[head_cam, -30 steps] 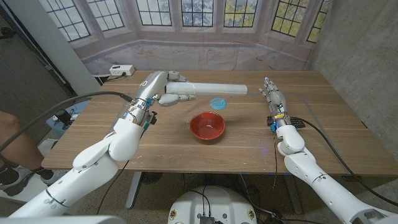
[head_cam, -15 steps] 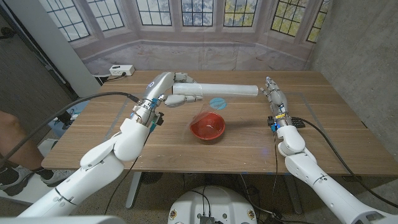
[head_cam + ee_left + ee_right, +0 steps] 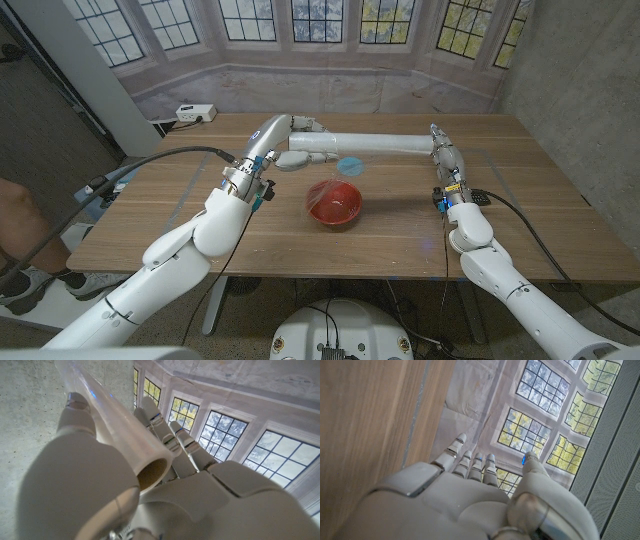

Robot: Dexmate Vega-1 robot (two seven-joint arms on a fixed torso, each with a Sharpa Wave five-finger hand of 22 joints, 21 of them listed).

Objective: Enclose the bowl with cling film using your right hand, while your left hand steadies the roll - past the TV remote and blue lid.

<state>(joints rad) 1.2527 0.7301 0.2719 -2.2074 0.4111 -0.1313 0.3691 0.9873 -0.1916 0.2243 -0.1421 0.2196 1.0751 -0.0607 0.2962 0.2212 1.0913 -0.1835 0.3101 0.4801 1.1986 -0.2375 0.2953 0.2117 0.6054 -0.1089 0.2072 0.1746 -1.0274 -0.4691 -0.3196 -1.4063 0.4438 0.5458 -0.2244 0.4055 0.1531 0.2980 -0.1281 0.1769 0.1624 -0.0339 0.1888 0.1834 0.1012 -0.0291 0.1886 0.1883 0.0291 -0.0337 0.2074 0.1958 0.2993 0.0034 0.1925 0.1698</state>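
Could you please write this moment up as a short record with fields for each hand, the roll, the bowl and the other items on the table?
left hand: grips one end of the cling film roll, held above the table
right hand: fingers apart, holds nothing, at the roll's far end; contact unclear
bowl: red, mid-table, nearer the robot than the roll; film partly over it, blurred
blue lid: between roll and bowl
TV remote: dark, beside the right forearm
table: wooden
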